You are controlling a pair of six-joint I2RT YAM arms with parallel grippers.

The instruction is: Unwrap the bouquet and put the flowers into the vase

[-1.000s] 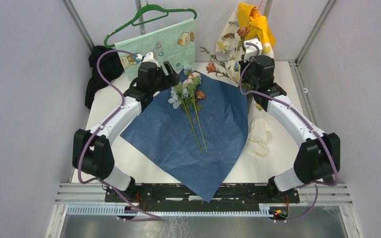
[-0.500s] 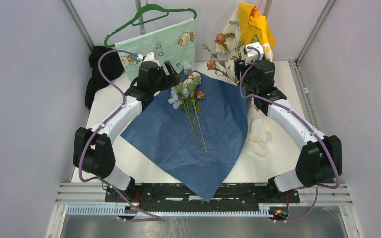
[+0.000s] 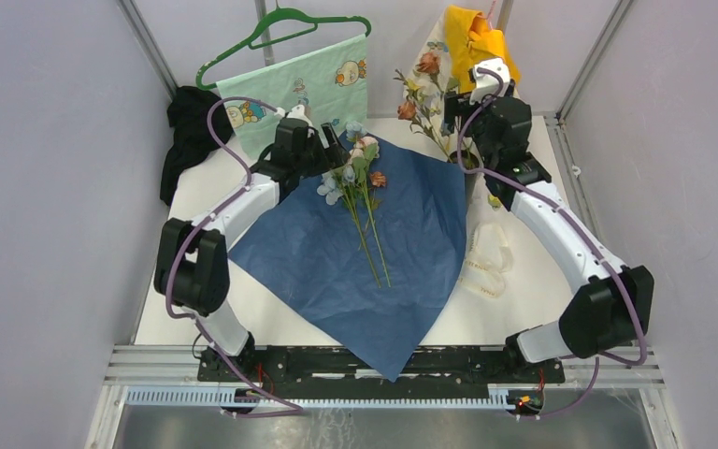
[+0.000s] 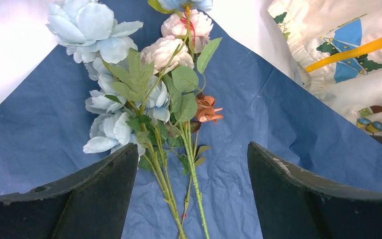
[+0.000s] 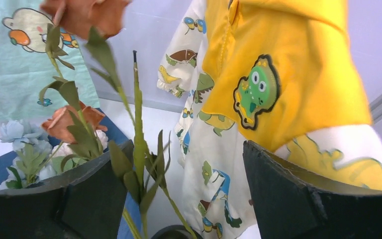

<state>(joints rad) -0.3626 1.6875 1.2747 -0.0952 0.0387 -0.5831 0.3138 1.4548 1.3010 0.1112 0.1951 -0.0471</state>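
Observation:
The bouquet's blue wrapping paper lies spread flat on the table. Pale blue, pink and rust flowers lie on it, their stems toward me. My left gripper hovers open over them, and the left wrist view shows the stems between its fingers, untouched. Two rust-orange flowers stand upright at the back right. Their stems run down into the vase's dark rim. My right gripper is open beside these stems, its left finger close to them.
A cream ribbon lies right of the paper. A green hanger with a mint garment and a yellow and white garment hang at the back wall. A black cloth heap sits at the back left corner.
My right gripper has opened and let go of the rust-orange flowers, which have swung upright, and it has risen a little. My left arm has moved slightly right over the flower heads.

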